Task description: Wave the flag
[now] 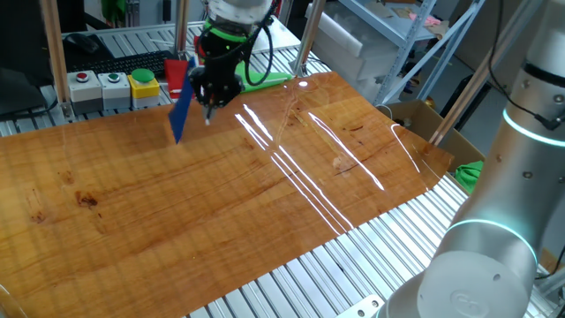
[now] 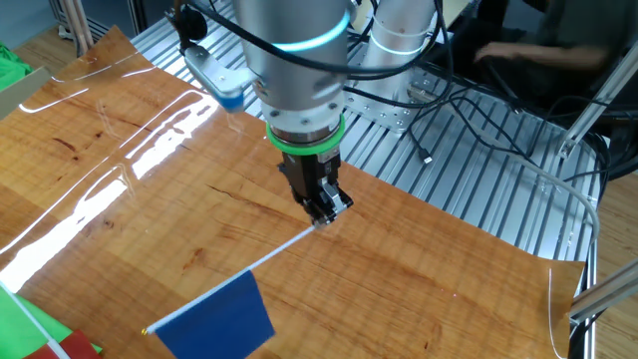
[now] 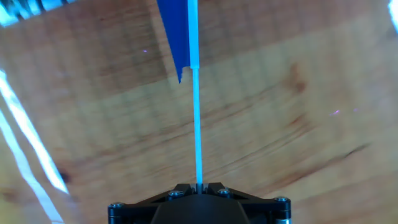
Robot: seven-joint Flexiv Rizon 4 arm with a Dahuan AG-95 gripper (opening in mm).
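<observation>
Flag (image 2: 221, 317) is held clear of the table (image 2: 419, 259), its thin stick clamped at the base between the closed gripper (image 2: 321, 212) fingers and extending ahead; waving appears underway, requiring side-to-side swings without loosening.

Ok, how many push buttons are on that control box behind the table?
3, in a row at the table's far edge, left of the tool: red button leftmost, green button in the middle, larger yellow-based green button rightmost. More may be hidden.
</observation>
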